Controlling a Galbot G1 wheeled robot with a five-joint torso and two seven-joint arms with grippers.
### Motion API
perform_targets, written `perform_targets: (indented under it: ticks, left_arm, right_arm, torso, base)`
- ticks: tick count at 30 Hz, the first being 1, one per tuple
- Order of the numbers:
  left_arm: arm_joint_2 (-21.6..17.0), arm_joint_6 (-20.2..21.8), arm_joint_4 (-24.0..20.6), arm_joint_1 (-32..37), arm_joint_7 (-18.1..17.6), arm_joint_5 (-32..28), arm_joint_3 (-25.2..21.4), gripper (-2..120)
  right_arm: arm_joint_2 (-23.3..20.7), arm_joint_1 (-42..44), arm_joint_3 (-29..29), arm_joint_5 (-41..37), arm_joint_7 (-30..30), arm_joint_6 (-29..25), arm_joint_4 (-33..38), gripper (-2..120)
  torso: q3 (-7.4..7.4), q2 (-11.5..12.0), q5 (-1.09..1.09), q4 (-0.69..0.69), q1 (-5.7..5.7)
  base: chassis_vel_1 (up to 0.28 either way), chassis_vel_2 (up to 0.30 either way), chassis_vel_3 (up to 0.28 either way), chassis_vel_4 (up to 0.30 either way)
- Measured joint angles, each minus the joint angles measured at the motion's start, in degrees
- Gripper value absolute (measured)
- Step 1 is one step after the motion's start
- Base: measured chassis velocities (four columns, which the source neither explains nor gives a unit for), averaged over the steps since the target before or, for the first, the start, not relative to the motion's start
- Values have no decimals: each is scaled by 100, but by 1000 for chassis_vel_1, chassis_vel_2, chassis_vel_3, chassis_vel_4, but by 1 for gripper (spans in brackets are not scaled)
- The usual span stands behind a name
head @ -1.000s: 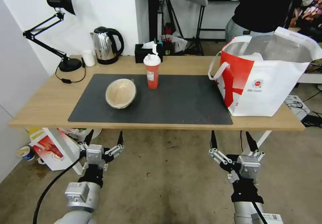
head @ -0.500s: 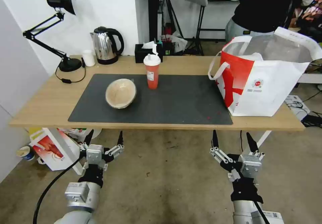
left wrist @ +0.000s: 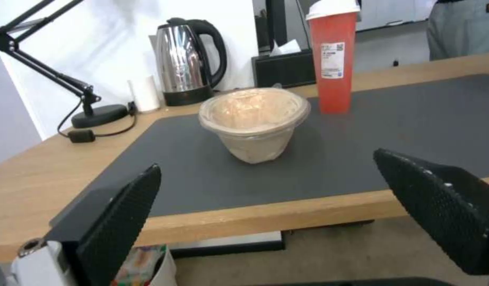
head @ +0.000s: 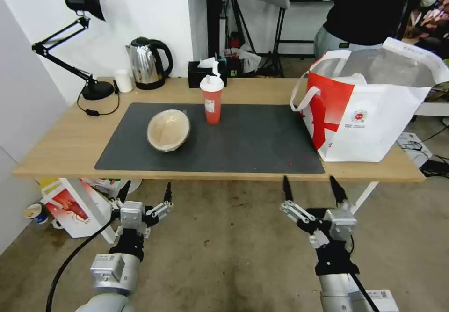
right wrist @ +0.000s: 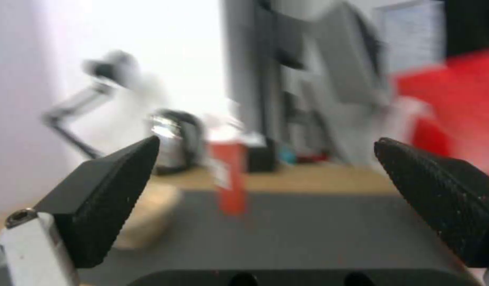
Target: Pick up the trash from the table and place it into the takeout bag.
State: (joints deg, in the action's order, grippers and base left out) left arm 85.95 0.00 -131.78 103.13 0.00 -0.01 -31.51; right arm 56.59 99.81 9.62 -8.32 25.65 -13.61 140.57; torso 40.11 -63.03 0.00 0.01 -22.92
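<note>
Two items left: the beige bowl and the red cup stand on the dark mat of the table, well apart from the takeout bag at the table's right end; a white rim shows inside the bag, so one container may already be in it
Change: the right gripper, fingers spread and empty, has slid leftward and a little up from a second ago, below the table's front edge; I judge it is heading for the cup
Left gripper: unmoved, splayed, empty, low before the table
Left wrist view: shows a clear lid or film across the bowl
Right wrist view: blurred; cup ahead between the fingers
</note>
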Motion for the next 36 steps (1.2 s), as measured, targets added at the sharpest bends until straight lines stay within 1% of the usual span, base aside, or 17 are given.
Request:
perform_targets:
  ticks: [1,3,4,5,9,10,13,15,17,19,21,22,24,27,28,31,36]
  left_arm:
    - [0,0,0,0,0,0,0,100]
    - [-1,0,0,0,0,0,0,100]
    - [0,0,0,0,0,0,0,100]
    - [0,0,0,0,0,0,0,100]
    - [0,0,0,0,0,0,0,100]
    - [0,0,0,0,0,0,0,100]
    - [0,0,0,0,0,0,0,100]
    - [0,0,0,0,0,0,0,100]
    - [0,0,0,0,0,0,0,100]
    - [0,0,0,0,0,0,0,100]
    - [0,0,0,0,0,0,0,100]
    - [0,0,0,0,0,0,0,100]
    - [-1,0,0,0,0,0,0,100]
    - [-1,0,0,0,0,0,0,100]
    - [-1,0,0,0,0,0,0,100]
    - [0,0,0,0,-1,0,-1,100]
    - [-1,0,0,0,0,0,0,100]
  right_arm:
    - [0,0,0,0,0,0,0,100]
    - [-315,-389,96,-590,-620,-29,150,100]
    - [-570,-617,145,-1057,-1099,-31,242,100]
    - [-570,-617,145,-1057,-1099,-31,242,100]
    - [-1039,-1381,90,-2367,-1776,10,265,100]
    - [-1039,-1381,90,-2367,-1776,10,265,100]
    - [-1339,-2073,51,-3130,-1974,124,161,100]
    - [-1372,-2148,47,-3213,-1989,145,157,100]
    - [-1511,-2473,32,-3613,-2032,288,140,100]
    - [-1756,-3070,-41,-4256,-2022,578,109,100]
    - [-1799,-3214,-65,-4365,-2009,632,86,100]
    - [-1904,-3634,-160,-4612,-1935,778,6,100]
    - [-1922,-3714,-181,-4653,-1915,804,-10,100]
    - [-2033,-4452,-451,-5028,-1663,1153,-158,100]
    - [-2033,-4452,-451,-5028,-1663,1153,-158,100]
    - [-2028,-5241,-988,-5302,-1295,1574,-412,100]
    - [-1982,-5683,-1295,-5445,-1077,1895,-616,100]
  torso:
    - [0,0,0,0,0]
    - [0,0,2,0,0]
    - [0,0,0,0,0]
    - [0,0,0,0,0]
    - [0,1,1,0,0]
    - [0,1,1,0,0]
    - [1,1,1,0,0]
    - [1,1,1,0,0]
    - [1,1,1,-1,0]
    - [0,1,0,-2,0]
    - [0,1,0,-1,0]
    - [0,1,1,-1,0]
    - [1,1,1,-1,0]
    - [0,2,1,-1,0]
    - [0,2,1,-1,0]
    - [0,2,1,-1,-1]
    - [1,2,3,-1,0]
  base:
    - [0,0,0,0]
    - [0,0,0,0]
    - [0,0,0,0]
    - [0,0,0,0]
    - [0,0,0,0]
    - [0,0,0,0]
    - [0,0,0,0]
    - [0,0,0,0]
    - [0,0,0,0]
    - [0,0,0,0]
    - [0,0,0,0]
    - [0,0,0,0]
    - [0,0,0,0]
    - [0,0,0,0]
    - [0,0,0,0]
    - [0,0,0,0]
    - [0,0,0,0]
